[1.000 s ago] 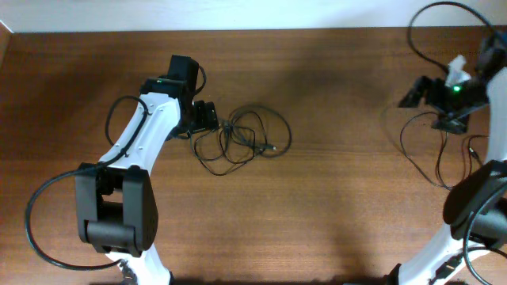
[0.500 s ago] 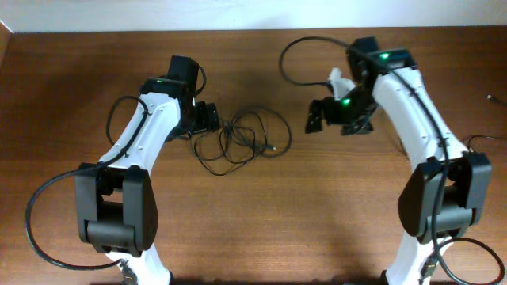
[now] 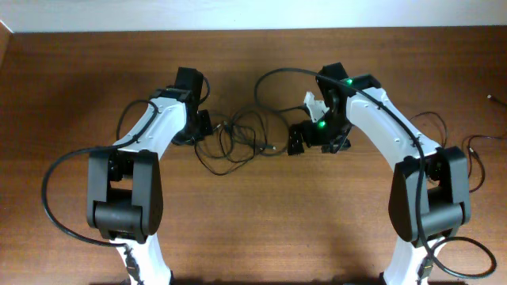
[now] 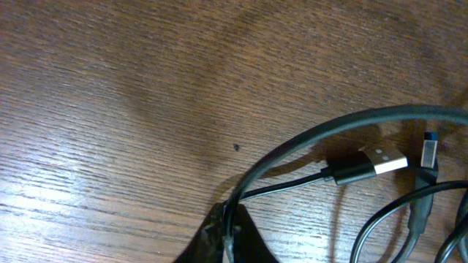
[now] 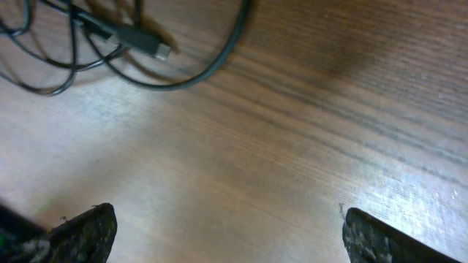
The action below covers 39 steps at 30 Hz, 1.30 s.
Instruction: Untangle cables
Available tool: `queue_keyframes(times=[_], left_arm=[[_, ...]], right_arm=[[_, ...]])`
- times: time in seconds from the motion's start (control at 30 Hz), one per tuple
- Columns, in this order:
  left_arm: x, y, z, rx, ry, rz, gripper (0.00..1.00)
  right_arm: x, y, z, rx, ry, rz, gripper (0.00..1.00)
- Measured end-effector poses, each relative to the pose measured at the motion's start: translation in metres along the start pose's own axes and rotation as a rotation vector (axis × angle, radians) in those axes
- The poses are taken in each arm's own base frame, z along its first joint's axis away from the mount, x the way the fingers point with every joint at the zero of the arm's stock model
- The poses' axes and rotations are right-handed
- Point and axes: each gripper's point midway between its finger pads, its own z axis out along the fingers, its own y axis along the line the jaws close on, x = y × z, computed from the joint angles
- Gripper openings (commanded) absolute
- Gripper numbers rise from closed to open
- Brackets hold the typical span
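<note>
You're pinching a black cable (image 4: 307, 139) in the pressed-together left gripper (image 4: 228, 234) at the left edge of the tangle (image 3: 242, 141) on the table (image 3: 261, 229), while the right gripper (image 5: 227, 226) is hovering spread wide just right of it, near a loose plug (image 5: 142, 44).

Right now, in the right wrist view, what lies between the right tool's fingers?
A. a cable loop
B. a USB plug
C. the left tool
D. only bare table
D: the right tool is open, its fingers at the bottom corners of the view with only table between them; the cables lie farther up the view.
</note>
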Motion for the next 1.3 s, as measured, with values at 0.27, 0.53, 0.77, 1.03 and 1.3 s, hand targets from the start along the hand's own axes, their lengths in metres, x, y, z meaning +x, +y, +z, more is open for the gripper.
queue_keyframes(times=[0.27, 0.53, 0.77, 1.03, 1.3], left_arm=[[0.005, 0.001, 0.0, -0.006, 0.02, 0.005, 0.0], [0.017, 0.005, 0.012, -0.021, 0.056, 0.007, 0.0], [0.026, 0.004, 0.019, -0.004, 0.056, 0.01, 0.02], [0.029, 0.001, 0.018, 0.044, 0.059, 0.013, 0.0], [0.028, -0.009, -0.002, 0.288, 0.223, 0.009, 0.41]], right_arm=[[0.017, -0.012, 0.03, -0.004, 0.032, 0.074, 0.99], [0.006, 0.012, 0.041, -0.016, -0.018, 0.053, 0.15], [-0.038, 0.084, 0.055, -0.087, -0.23, -0.168, 0.31], [-0.069, 0.124, 0.047, -0.169, -0.389, -0.176, 0.33], [-0.078, 0.128, 0.042, -0.193, -0.424, -0.148, 0.18]])
